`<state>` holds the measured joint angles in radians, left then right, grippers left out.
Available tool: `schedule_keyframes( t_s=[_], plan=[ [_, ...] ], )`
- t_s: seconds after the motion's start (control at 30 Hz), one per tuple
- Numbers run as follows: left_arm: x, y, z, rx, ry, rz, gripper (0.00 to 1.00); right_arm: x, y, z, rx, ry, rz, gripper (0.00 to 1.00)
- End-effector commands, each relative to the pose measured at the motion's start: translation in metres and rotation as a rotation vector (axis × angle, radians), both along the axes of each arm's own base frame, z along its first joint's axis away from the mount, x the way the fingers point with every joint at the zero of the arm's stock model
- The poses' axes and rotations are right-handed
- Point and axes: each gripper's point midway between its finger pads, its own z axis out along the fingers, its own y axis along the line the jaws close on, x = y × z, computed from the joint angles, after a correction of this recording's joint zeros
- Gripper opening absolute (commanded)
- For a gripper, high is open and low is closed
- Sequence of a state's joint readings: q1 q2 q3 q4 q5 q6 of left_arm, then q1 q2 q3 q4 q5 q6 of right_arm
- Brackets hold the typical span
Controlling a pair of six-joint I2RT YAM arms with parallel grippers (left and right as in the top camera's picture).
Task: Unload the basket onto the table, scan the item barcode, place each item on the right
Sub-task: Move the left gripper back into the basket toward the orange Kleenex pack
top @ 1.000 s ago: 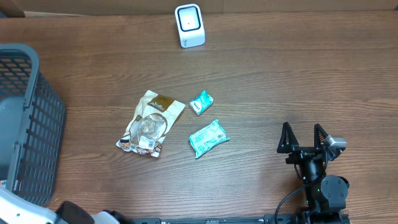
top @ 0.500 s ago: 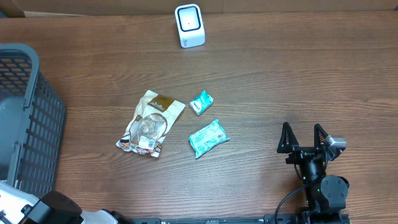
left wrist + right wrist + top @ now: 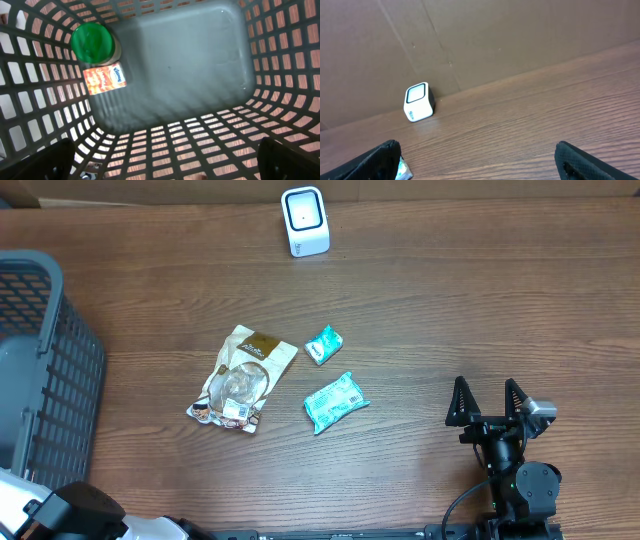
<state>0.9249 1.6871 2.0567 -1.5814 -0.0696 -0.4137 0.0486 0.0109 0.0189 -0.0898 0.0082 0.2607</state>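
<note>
The white barcode scanner [image 3: 305,221] stands at the table's far edge and also shows in the right wrist view as the scanner [image 3: 418,102]. Three items lie mid-table: a brown and gold pouch [image 3: 241,378], a small teal packet [image 3: 323,344] and a larger teal packet [image 3: 335,402]. My right gripper [image 3: 486,395] rests open at the near right, empty, apart from all of them; its fingers [image 3: 380,160] frame bare wood. My left gripper [image 3: 167,165] hangs open above the inside of the grey basket [image 3: 200,70], holding nothing.
The basket [image 3: 45,370] stands at the table's left edge. Inside it lie a green-lidded jar [image 3: 91,44] and an orange packet [image 3: 104,79]. A brown cardboard wall [image 3: 495,35] backs the table behind the scanner.
In the overhead view the left arm at the bottom left corner has shifted a little to the left. The right arm and the items have not moved.
</note>
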Motion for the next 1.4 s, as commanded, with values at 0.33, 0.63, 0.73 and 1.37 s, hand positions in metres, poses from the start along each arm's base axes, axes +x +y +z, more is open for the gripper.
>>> schedule_keyframes(
  t_s=[0.33, 0.63, 0.73, 1.37],
  plan=[
    [-0.014, 0.006, -0.007, 0.011, 0.071, 0.043, 1.0, 0.0, 0.0, -0.001, -0.004, -0.006, -0.005, 1.0],
    [-0.023, 0.008, -0.05, -0.048, 0.175, 0.043, 1.0, 0.0, 0.0, -0.001, -0.004, -0.006, -0.005, 1.0],
    [-0.029, 0.009, -0.069, -0.073, 0.209, 0.054, 1.0, 0.0, 0.0, -0.001, -0.004, -0.006, -0.005, 1.0],
    [-0.058, 0.006, -0.168, -0.142, 0.348, 0.082, 0.99, 0.0, 0.0, -0.001, -0.004, -0.006, -0.005, 1.0]
  ],
)
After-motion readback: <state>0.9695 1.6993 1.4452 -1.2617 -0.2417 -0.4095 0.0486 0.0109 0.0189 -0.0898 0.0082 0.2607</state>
